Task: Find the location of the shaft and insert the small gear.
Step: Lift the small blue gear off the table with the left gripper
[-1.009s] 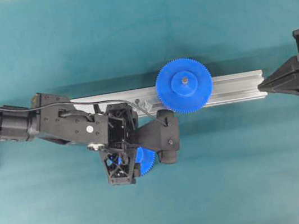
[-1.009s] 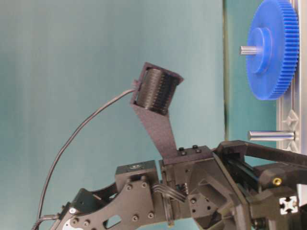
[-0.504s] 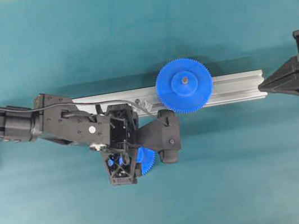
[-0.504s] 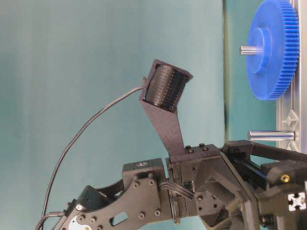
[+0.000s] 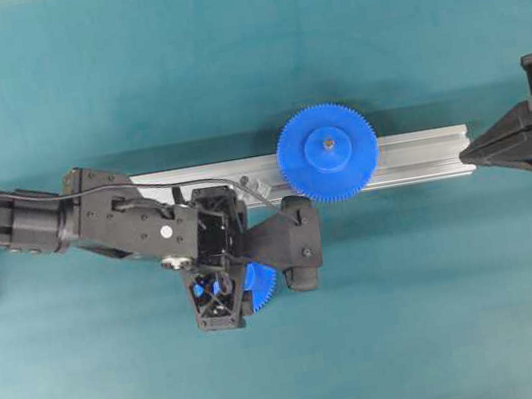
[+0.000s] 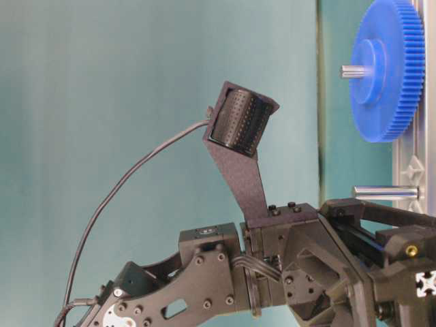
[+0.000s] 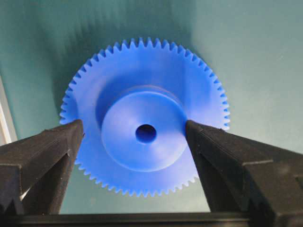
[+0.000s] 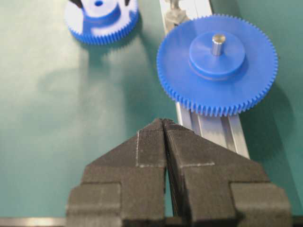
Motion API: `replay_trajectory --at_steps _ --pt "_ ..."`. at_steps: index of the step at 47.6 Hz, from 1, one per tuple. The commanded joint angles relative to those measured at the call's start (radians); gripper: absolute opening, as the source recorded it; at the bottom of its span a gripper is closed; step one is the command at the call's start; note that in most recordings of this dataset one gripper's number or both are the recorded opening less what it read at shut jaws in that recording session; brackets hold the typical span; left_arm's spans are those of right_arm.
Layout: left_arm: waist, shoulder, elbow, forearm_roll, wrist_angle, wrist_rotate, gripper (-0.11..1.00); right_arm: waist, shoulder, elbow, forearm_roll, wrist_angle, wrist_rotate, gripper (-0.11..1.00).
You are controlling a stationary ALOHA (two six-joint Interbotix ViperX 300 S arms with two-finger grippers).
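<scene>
The small gear [image 7: 146, 135], blue with a raised hub and dark centre hole, lies flat on the teal mat. It shows partly under my left gripper [image 5: 222, 292] in the overhead view [image 5: 261, 281]. The left gripper [image 7: 134, 127] is open, its jaws on either side of the hub; the right finger [image 7: 222, 156] is at the hub's edge and the left finger [image 7: 47, 156] stands apart. The shaft [image 5: 247, 181] is a short silvery pin standing on the rail [image 6: 385, 193], just beyond the gripper. My right gripper [image 8: 164, 122] is shut and empty at the rail's right end [image 5: 466, 153].
The large blue gear [image 5: 327, 152] with a grey pin tip sits on the aluminium rail [image 5: 421, 155] right of the shaft. It also shows in the right wrist view [image 8: 217, 64]. Teal mat surrounds the rail.
My left arm has shifted slightly over the small gear, with the wrist camera moving a little in the table-level view. The gear and the right arm have not moved.
</scene>
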Motion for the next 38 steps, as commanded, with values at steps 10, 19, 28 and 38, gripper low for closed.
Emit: replay_trajectory --at_steps 10,19,28,38 --pt "-0.005 -0.011 -0.023 0.003 -0.005 0.000 0.91 -0.002 0.006 -0.008 0.002 -0.011 0.014 0.03" --pt "-0.005 -0.011 -0.021 0.003 -0.005 -0.015 0.91 -0.002 0.006 -0.008 0.002 -0.011 0.014 0.03" --pt "-0.017 -0.009 -0.023 0.003 -0.005 -0.025 0.91 -0.002 0.005 -0.008 0.002 -0.011 0.014 0.03" --pt "-0.020 -0.008 -0.021 0.003 -0.005 -0.025 0.91 -0.006 0.006 -0.008 0.002 -0.012 0.014 0.03"
